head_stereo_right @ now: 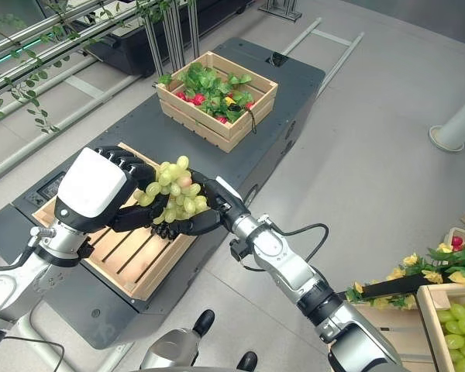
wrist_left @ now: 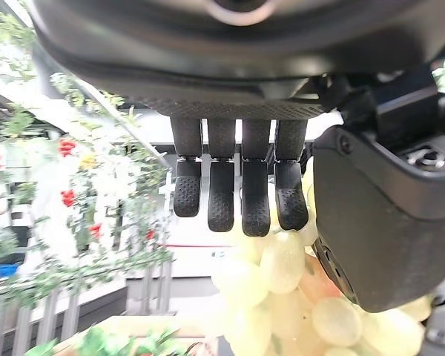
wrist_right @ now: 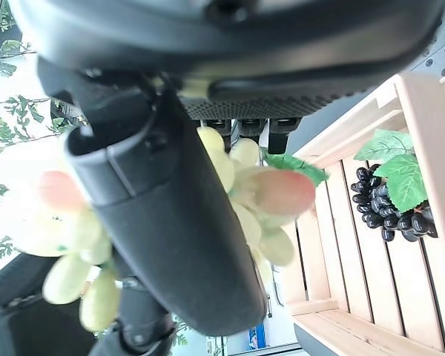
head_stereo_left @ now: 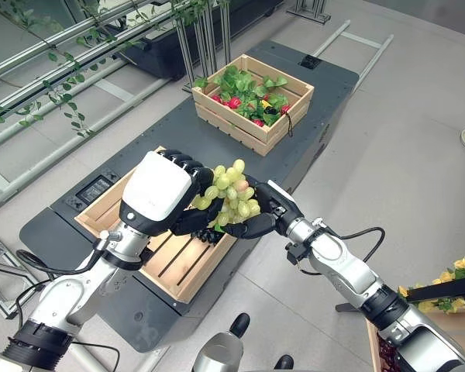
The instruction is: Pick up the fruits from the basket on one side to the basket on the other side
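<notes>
The left hand [head_stereo_left: 156, 192] curls its fingers around the green grape bunch [head_stereo_left: 231, 194] above the near crate [head_stereo_left: 178, 267].

Near crate [head_stereo_left: 187, 267] partly behind hands

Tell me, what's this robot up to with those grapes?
It is moving fruit between crates. Both hands meet on a bunch of green grapes above the near wooden crate: the right hand cradles the bunch from below with nearly spread fingers, and the left hand closes on it from the other side. A bunch of dark grapes already lies in that crate. A second crate of leaves and red fruit sits farther along the platform.
</notes>
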